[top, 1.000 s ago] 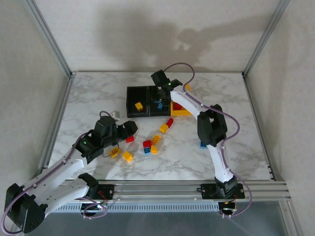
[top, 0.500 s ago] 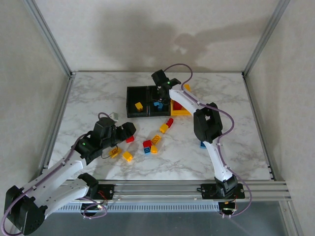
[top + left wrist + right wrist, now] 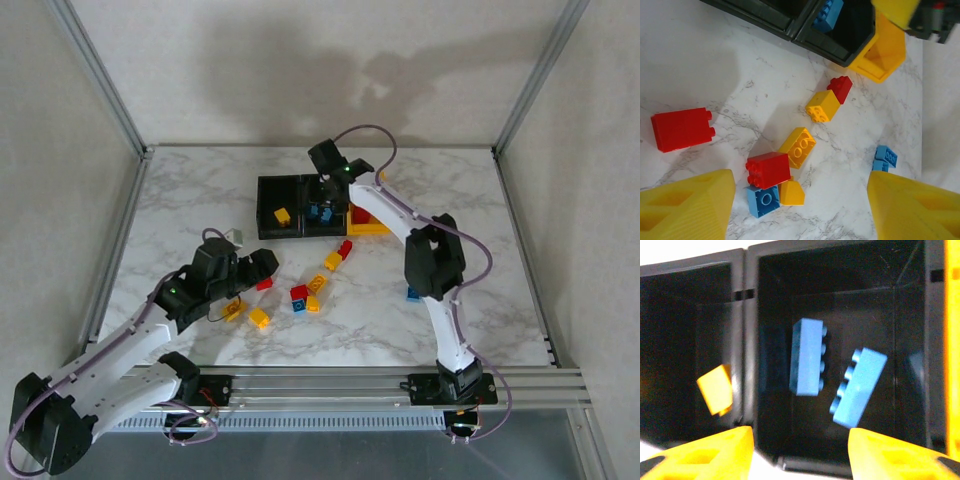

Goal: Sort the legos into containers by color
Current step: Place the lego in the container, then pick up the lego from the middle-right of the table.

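Right wrist: we read two blue legos (image 3: 809,357) in middle black bin (image 3: 840,275); right claw (image 3: 800,452) parted, empty. Left wrist: left claw (image 3: 800,210) parted, empty, above loose legos (image 3: 767,169) on counter (image 3: 715,75).

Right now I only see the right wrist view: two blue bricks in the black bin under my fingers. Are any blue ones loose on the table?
Observer: Yes, three. One blue brick sits in the central cluster, touching a red brick.
Operator: And the others?
Observer: The other two blue bricks lie together beside the right arm.
Operator: Is the left arm in my way?
Observer: Probably not. The left gripper hovers open near a lone red brick, apart from the bins.
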You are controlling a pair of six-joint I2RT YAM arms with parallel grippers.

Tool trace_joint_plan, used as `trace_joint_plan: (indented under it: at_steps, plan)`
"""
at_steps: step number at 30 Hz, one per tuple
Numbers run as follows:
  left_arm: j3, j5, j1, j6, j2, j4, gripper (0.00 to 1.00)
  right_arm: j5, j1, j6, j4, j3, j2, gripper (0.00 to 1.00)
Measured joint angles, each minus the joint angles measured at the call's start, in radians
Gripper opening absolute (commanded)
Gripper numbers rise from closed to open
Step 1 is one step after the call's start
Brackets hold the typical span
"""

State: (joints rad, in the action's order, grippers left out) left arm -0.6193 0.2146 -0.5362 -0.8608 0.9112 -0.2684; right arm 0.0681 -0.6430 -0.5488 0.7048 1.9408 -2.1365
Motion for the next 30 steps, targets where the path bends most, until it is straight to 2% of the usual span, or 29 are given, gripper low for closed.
trace_joint_plan:
  at_steps: [7,16,23,30]
  plan:
    - [-0.017,0.069,-0.071,0.036,0.104,0.042,0.72,0.029,-0.020,0.014,-0.065,-0.358,0.385,0.67]
    - [-0.149,0.135,-0.241,0.106,0.324,0.121,0.73,0.045,0.042,-0.026,-0.040,-0.871,0.747,0.68]
    - [-0.198,0.138,-0.317,0.114,0.461,0.173,0.72,0.062,0.161,-0.083,0.031,-1.083,0.910,0.72]
    - [-0.224,0.138,-0.359,0.113,0.523,0.199,0.72,0.062,0.192,-0.129,0.038,-1.168,0.918,0.73]
